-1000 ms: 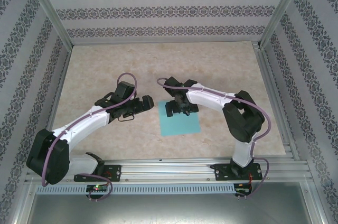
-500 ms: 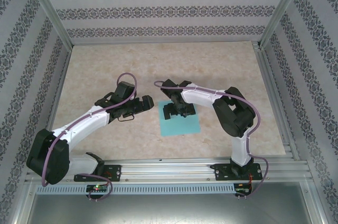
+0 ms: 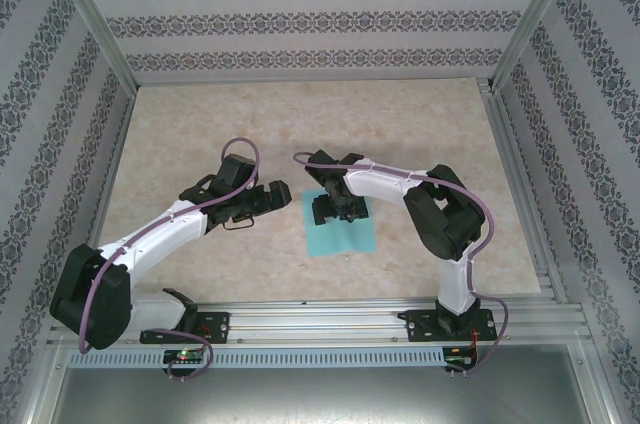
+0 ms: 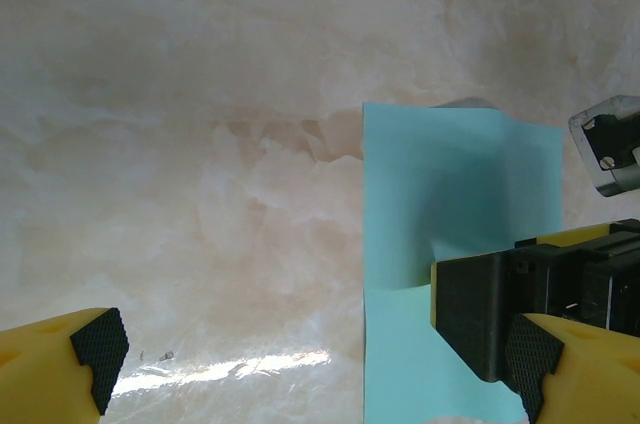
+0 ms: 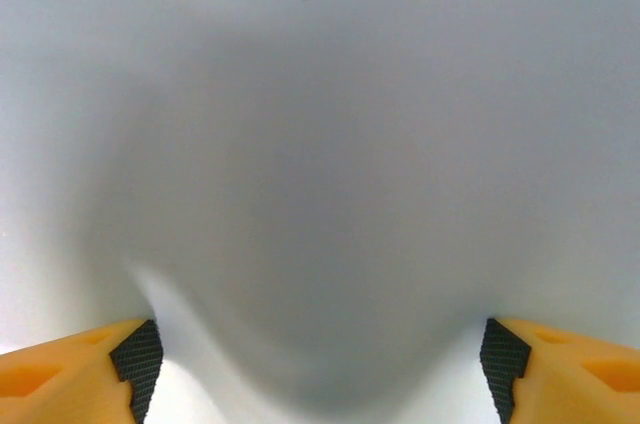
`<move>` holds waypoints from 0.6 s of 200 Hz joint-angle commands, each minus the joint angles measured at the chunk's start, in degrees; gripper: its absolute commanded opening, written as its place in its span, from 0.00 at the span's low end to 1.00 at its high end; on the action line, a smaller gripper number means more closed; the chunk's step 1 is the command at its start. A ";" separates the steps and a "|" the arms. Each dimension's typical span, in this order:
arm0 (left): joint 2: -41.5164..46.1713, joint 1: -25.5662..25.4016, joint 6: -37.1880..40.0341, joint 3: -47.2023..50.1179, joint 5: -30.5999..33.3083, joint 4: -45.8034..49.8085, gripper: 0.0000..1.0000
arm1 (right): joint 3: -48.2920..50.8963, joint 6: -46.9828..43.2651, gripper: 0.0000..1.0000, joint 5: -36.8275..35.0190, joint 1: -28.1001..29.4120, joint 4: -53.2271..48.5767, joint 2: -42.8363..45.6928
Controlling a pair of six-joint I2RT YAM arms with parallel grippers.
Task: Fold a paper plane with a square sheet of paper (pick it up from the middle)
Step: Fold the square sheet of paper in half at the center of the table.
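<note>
My right jaws stand wide, pressing down on the middle of the square sheet of paper (image 3: 345,239) at the worktop's (image 3: 300,124) centre. My left jaws hover wide at its 9 o'clock.

Top external looks down from above and behind, far off, arm bases (image 3: 185,329) at bottom of frame, whole table (image 3: 200,124) in view. Left wrist looks down at the table from near, fingertips (image 4: 98,344) in lower corners; it shares the square sheet of paper (image 4: 450,184) and right gripper (image 3: 333,212) with the top view. Right wrist sits very near a blurred pale surface (image 5: 320,144), fingertips (image 5: 140,354) in lower corners.
</note>
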State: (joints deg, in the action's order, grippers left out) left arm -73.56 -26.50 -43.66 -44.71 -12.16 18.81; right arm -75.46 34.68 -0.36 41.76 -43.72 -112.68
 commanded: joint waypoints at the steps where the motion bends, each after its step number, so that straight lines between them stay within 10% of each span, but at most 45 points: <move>1: 1.39 0.08 1.23 -0.36 0.81 0.18 1.00 | 0.89 0.82 0.79 1.72 -0.06 0.23 -0.34; 74: 2.39 0.13 0.93 -1.43 1.78 1.73 1.00 | -0.91 1.35 0.45 6.61 -1.04 3.84 8.24; 120: 3.14 0.44 -2.52 -1.57 2.66 2.48 1.00 | 11.24 16.10 0.40 25.79 -5.88 33.84 16.49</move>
State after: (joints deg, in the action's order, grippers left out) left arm -71.59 -26.50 -44.01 -44.71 -10.66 19.53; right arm -70.65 40.05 12.69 38.72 -29.34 -99.02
